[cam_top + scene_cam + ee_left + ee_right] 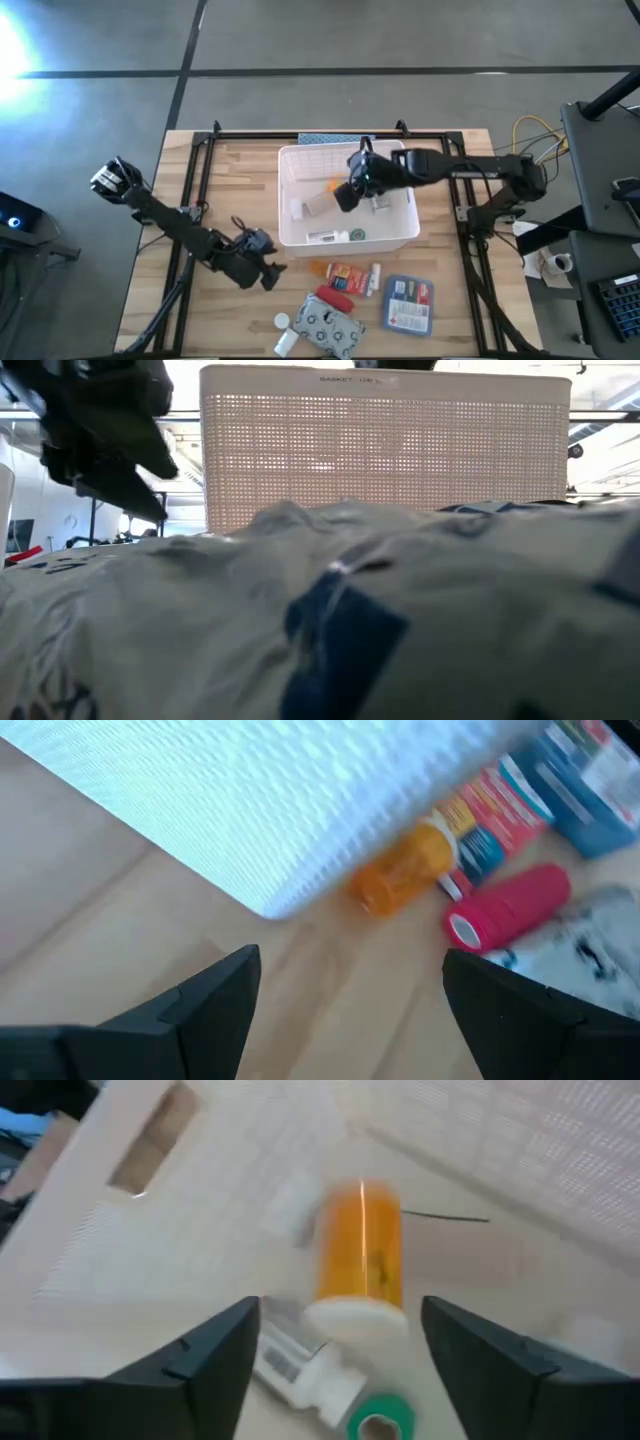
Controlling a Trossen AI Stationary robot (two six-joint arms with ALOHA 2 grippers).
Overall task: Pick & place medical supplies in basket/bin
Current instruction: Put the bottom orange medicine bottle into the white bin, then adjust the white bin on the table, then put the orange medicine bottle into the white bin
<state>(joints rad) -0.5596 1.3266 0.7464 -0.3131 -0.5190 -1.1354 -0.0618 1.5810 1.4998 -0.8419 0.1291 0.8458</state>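
Note:
The white slotted bin (290, 160) stands mid-table. My right gripper (350, 190) hovers over its inside, open; in the right wrist view an orange vial with a white cap (360, 1255) is dropping towards the bin floor between and beyond my fingers, beside a white bottle (300, 1365) and a green-capped item (380, 1425). My left gripper (268, 268) is open, low over the table near the bin's near-left corner. It faces an orange vial (405, 870), a red tube (510, 905) and a red-orange box (500, 815), all lying on the wood.
Near the table's near edge lie a blue-white flat box (408, 303), a grey patterned pouch (325, 325) and two white bottles (283, 322). The pouch (350, 620) fills the low view in front of the bin (385, 450). A blue-grey mat (328, 139) shows behind the bin.

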